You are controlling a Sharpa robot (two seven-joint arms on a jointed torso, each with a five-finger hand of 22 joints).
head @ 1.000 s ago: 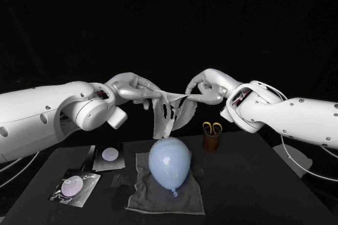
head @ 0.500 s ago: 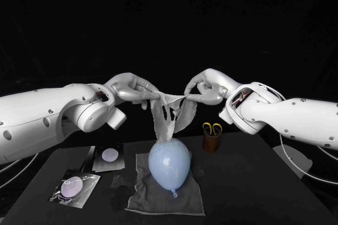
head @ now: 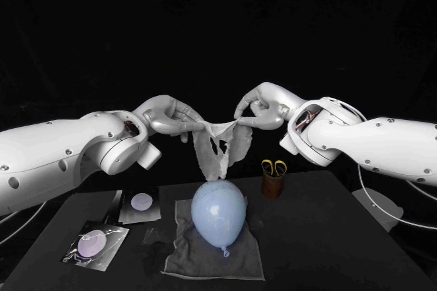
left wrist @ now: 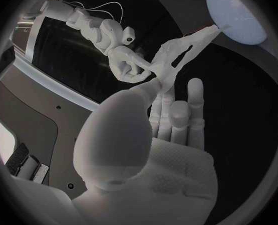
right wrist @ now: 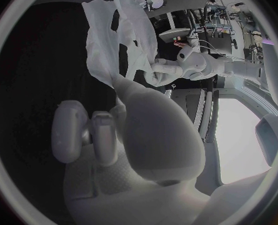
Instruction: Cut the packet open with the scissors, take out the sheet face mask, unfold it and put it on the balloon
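Both hands are raised over the table. The left hand pinches one top corner of the sheet face mask between thumb and a finger, with its other fingers stretched out. The right hand pinches the other corner between thumb and a finger, with its other fingers curled in. The mask hangs between them, narrow and only half spread, with its cut-outs showing. Its lower end reaches the far end of the balloon; touching or just above, can't tell. The balloon lies on a grey cloth mid-table, knot toward the near side. The opened packet is near left. The scissors stand in a brown holder, right of the balloon.

Risks, as a judgement:
- The wet sheet may cling to itself and land bunched if lowered before it is spread wider.
- Pulling the corners apart too hard could tear it or slip a pinch.
- The light balloon may roll off the cloth if dragged sideways.
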